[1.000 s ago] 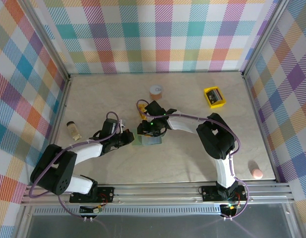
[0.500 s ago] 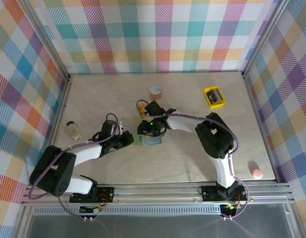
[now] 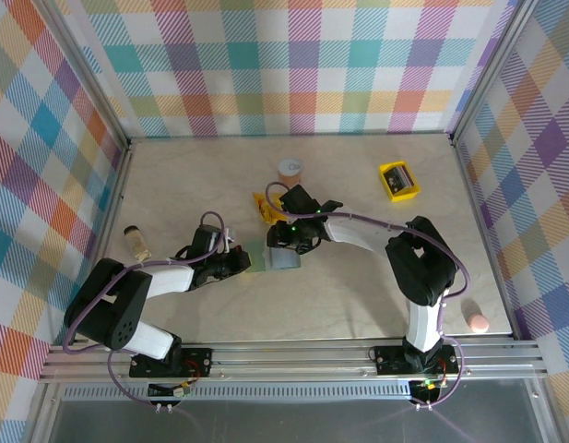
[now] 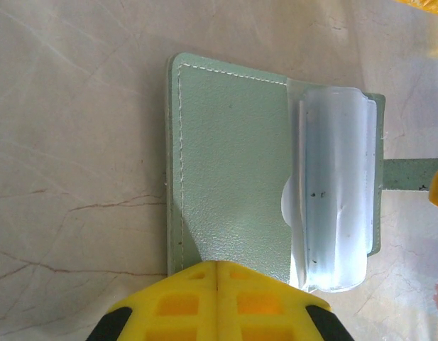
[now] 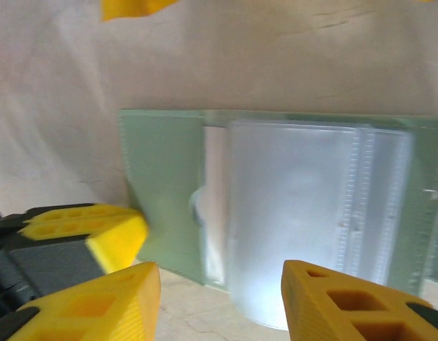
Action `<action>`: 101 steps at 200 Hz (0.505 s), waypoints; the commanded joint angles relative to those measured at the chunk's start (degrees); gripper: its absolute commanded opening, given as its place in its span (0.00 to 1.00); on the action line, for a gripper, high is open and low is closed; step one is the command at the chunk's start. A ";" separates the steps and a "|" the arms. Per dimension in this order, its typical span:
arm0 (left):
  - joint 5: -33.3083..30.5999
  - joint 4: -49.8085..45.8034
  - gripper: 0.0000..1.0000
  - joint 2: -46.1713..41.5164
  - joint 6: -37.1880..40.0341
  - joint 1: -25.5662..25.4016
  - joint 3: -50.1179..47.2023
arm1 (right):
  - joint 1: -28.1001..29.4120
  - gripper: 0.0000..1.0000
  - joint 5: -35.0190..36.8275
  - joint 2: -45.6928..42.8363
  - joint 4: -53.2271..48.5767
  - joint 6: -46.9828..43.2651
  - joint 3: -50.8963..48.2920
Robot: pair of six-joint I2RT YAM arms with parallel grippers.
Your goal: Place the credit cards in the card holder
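The card holder (image 3: 277, 259) lies open on the table, sage green, with a clear plastic sleeve (image 4: 336, 192) bulging up from its right half. My left gripper (image 4: 217, 264) is shut, its joined tips pressing on the holder's (image 4: 233, 177) near left edge. My right gripper (image 5: 220, 280) hangs open a little above the far part of the holder (image 5: 162, 177), with nothing between its fingers. In the top view my right gripper (image 3: 284, 243) sits at the holder's far side and my left gripper (image 3: 242, 264) at its left. The credit cards are hidden from me.
A crinkly orange-yellow packet (image 3: 263, 205) lies just behind the right gripper. Farther back stand an orange round thing (image 3: 290, 169) and a yellow tray (image 3: 387, 187) with something dark inside. A small bottle (image 3: 135, 241) lies at the left and a pink thing (image 3: 475, 321) at the right.
My right gripper has opened wider and pulled back off the card holder, which now shows more in the top view. The left gripper stays shut on the holder's edge.
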 commanded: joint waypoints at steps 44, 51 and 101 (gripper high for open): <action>-0.49 -0.11 0.02 1.16 1.00 0.67 0.62 | -0.17 0.53 3.60 3.93 -4.17 -1.86 1.62; -0.49 -0.08 0.02 1.16 1.00 0.67 0.65 | -0.17 0.53 3.21 4.28 -3.95 -1.86 1.76; -0.31 -0.21 0.02 1.25 1.09 0.67 0.72 | -0.10 0.53 1.93 6.01 -3.29 -2.29 2.47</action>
